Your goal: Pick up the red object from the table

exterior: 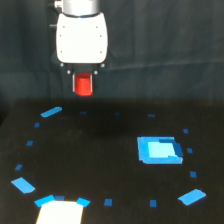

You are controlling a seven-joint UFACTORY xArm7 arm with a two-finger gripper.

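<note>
The red object is a small bright red-orange block held between the fingers of my gripper, directly under the white gripper housing. It hangs in the air well above the black table, at the upper left of the exterior view. The gripper is shut on the block; dark fingers flank its sides. Nothing touches the block from below.
A bright blue square patch lies on the exterior view's right. A white patch sits at the bottom left edge. Small blue tape marks ring the surface. A dark curtain hangs behind.
</note>
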